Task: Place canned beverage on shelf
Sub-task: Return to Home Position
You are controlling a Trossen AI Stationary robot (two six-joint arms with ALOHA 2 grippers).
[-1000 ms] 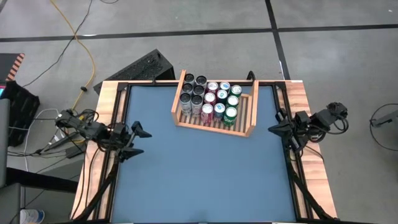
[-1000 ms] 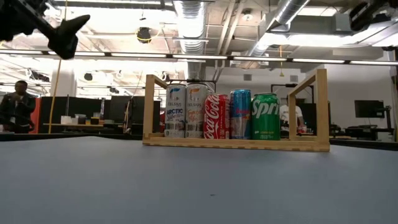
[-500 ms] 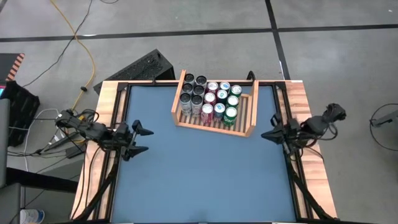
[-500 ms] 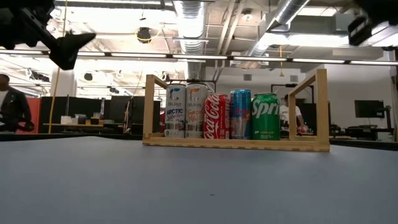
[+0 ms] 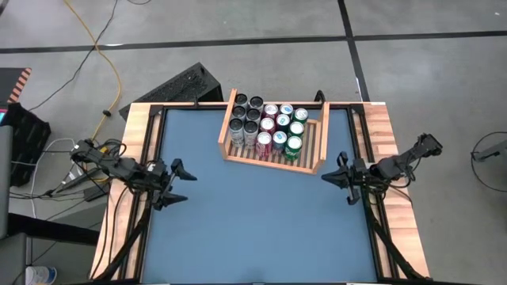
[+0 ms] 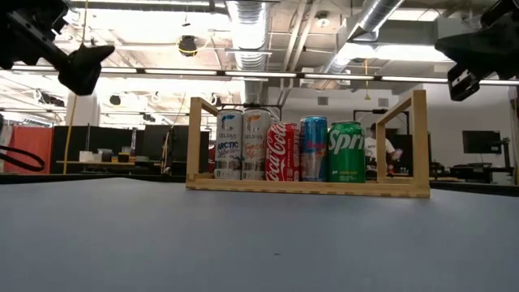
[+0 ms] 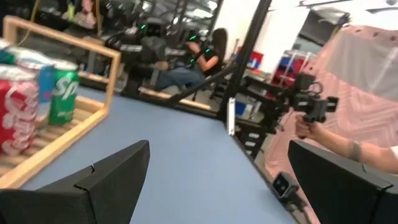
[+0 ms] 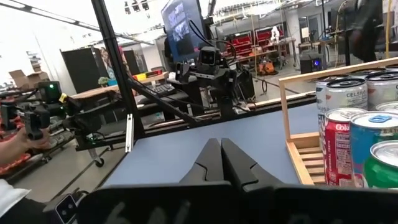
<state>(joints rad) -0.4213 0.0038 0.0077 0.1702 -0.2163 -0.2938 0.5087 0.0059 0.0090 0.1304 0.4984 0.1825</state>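
The light wooden shelf (image 5: pixel 269 161) stands at the far middle of the blue table, its low front rim (image 6: pixel 308 187) facing the near edge. Several canned beverages (image 5: pixel 269 127) stand upright on its slatted base, filling its left and middle; the front row (image 6: pixel 304 150) shows Celsius, Coca-Cola and Sprite cans. My left gripper (image 5: pixel 177 184) hovers open at the table's left edge, its fingers (image 7: pixel 112 177) wide apart with nothing between them. My right gripper (image 5: pixel 331 176) hovers shut at the right edge, fingertips (image 8: pixel 222 163) together, right of and nearer than the shelf.
Blue tabletop (image 5: pixel 253 226) spreads between the arms and toward the near edge. Wooden borders with black rails (image 5: pixel 150 150) run along both sides. A dark keyboard-like object (image 5: pixel 178 83) lies on the floor past the far left corner. A person's hand (image 7: pixel 323 134) shows beyond the table.
My right gripper has come down and moved in from the right edge toward the table's middle, staying shut; it has dropped into the low view's upper right. The shelf and cans have not moved.
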